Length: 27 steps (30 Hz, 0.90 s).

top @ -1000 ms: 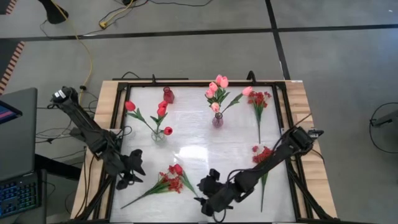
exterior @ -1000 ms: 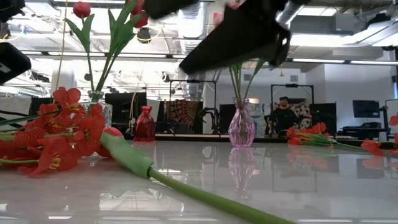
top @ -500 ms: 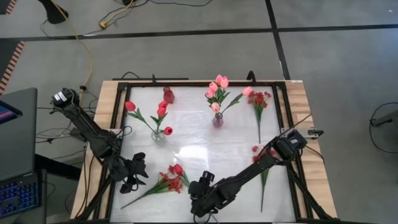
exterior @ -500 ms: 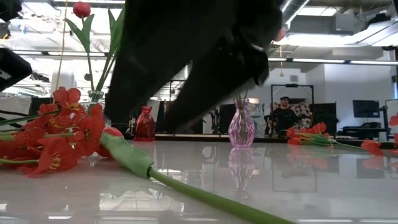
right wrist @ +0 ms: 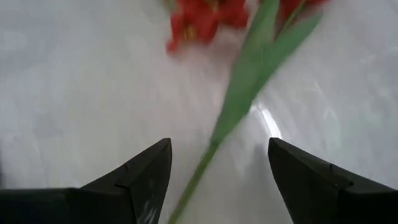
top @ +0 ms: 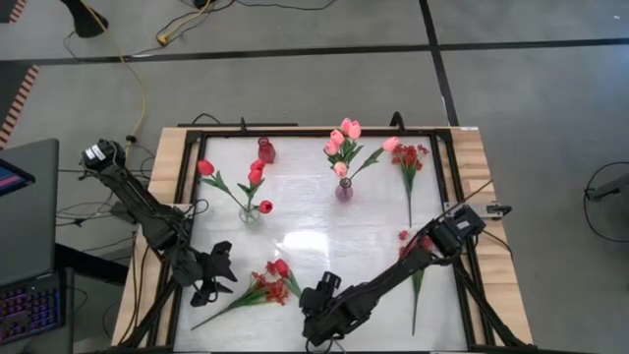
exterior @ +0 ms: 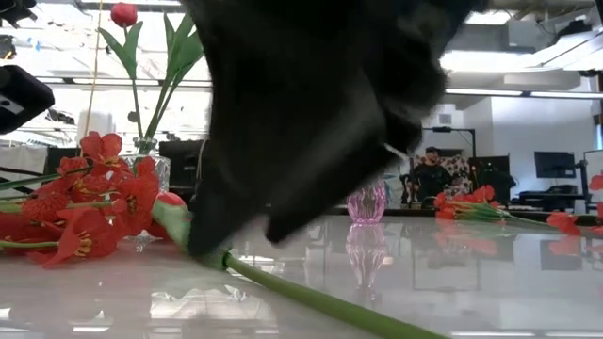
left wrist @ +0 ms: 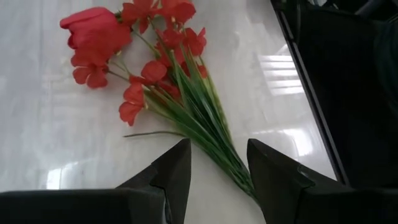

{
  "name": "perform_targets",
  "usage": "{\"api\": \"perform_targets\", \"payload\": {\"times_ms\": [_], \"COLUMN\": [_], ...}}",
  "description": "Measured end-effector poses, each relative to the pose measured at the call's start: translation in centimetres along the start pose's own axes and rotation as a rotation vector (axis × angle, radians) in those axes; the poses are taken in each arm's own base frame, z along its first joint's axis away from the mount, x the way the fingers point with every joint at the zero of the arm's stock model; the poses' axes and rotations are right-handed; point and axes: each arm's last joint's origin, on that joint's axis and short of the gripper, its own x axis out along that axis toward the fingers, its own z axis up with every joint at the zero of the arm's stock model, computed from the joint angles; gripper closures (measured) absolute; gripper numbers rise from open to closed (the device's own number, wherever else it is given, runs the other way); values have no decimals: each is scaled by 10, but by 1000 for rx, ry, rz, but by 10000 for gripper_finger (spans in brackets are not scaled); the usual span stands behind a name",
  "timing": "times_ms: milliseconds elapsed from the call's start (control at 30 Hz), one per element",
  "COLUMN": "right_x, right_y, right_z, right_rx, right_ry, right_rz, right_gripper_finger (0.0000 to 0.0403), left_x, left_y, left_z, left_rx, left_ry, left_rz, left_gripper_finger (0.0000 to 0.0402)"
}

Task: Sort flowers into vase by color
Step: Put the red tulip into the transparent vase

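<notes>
At the lower left of the high view, your left gripper [top: 211, 282] waited just beside the loose bunch of red flowers with green stems [top: 263, 286] that lay flat on the white glossy table [top: 305, 226]. In its wrist view the two fingers stood apart with nothing between them, and the green stems ran down toward the gap.

Above it, in the upper left part of the table, the clear glass vase [top: 250, 213] already held four red tulips [top: 256, 175], and a small red vase [top: 265, 150] stood empty behind it.

In the lower middle, your right gripper [top: 316, 323] had moved further left and lower during the last second, so it came just beside the stems of the loose red bunch. Its fingers [right wrist: 144, 177] were wide apart and empty, with one long green stem [right wrist: 239, 109] lying between them on the table. I judge this as the approach for picking that stem; the grasp was not yet made.

In the upper middle, the pink glass vase [top: 344, 190] held the pink tulips [top: 343, 136]. At the right, two red sprays [top: 409, 157] still lay unsorted on the table.
</notes>
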Motion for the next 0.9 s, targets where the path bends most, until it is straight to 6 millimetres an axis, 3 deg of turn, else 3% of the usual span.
{"api": "perform_targets", "payload": {"times_ms": [267, 433, 567, 800, 900], "right_x": [15, 15, 14, 13, 4], "right_y": [8, 7, 5, 0, -2], "right_z": [-16, -16, -19, -18, -14], "right_rx": [-28, -32, -36, -22, -24], "right_ry": [23, 39, 71, 118, 118], "right_rz": [20, 20, 1, -17, -23], "right_gripper_finger": [113, 144, 205, 362, 385], "left_x": [0, 0, 0, 0, 0], "left_y": [0, 0, 0, 0, 0], "left_z": [1, 1, 1, 1, 1], "left_rx": [28, 30, 20, 24, 28], "left_ry": [-8, -15, -14, -14, -14], "left_rz": [-2, 2, 2, 2, 1], "left_gripper_finger": [258, 258, 258, 258, 258]}}
